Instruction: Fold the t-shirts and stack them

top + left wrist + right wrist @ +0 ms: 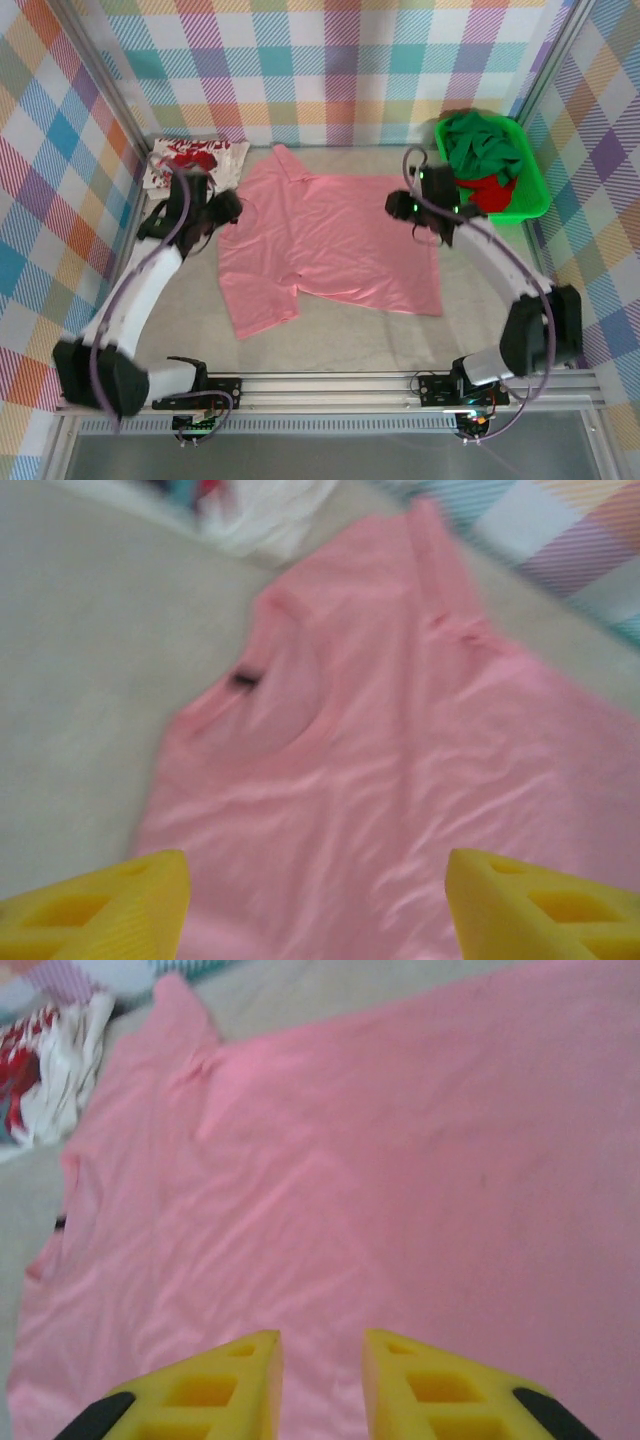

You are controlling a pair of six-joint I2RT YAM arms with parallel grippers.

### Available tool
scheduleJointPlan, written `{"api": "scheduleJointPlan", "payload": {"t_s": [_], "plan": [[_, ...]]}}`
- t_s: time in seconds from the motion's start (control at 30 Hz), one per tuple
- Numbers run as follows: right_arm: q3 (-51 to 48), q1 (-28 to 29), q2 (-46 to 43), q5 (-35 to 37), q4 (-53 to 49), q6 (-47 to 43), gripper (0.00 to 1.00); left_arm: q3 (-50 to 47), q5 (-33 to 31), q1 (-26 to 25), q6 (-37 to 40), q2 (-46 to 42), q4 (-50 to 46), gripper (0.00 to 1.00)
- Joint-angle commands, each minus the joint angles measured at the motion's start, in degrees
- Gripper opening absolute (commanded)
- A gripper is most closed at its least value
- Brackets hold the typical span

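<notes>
Left gripper (318, 900) gapes wide, right gripper (322, 1385) narrowly, both empty. Pinch the salmon-pink t-shirt (330, 240) beneath each evenly, I'd judge

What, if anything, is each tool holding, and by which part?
Nothing is held. The left tool and the right tool both stand open over the salmon-pink t-shirt, with no cloth pinched in either.

Blurred in the left wrist view: pink shirt (400, 740), cut by right and bottom edges; white shirt (265, 515) smeared at the top (print unreadable). Clipped below: yellow fingers (110, 910). From above, collar partly hidden under left gripper (236, 208). Bunched in tray (531, 162): green shirt (478, 140) and red shirt (492, 192), shapes untellable.
</notes>
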Motion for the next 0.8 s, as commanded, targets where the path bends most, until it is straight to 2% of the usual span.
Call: {"api": "scheduleJointPlan", "payload": {"t_s": [0.0,0.07,0.13,0.27,0.5,0.77], "plan": [[-10.98,-1.20,0.03,1.36,8.59,-2.96,0.30,-11.44,-2.71,0.09,-9.72,-5.39,-17.99,0.70],[-14.06,-1.11,-0.70,3.51,8.94,-2.78,0.30,-15.96,0.08,-0.19,-14.33,-9.92,-22.69,0.70],[-16.33,-1.07,-0.90,1.87,11.68,-3.45,0.30,-19.37,1.65,-2.14,-18.83,-13.08,-24.77,0.70],[-16.28,-0.32,0.78,0.55,13.70,-4.55,0.34,-22.53,4.13,-7.60,-24.69,-13.63,-25.16,0.68],[-16.18,0.70,2.32,0.70,16.10,-3.81,0.37,-25.84,7.16,-17.34,-29.33,-7.30,-18.77,0.63],[-15.76,0.92,2.57,1.13,16.10,-3.27,0.38,-29.01,8.64,-19.16,-29.65,-4.71,-15.43,0.59]]}}
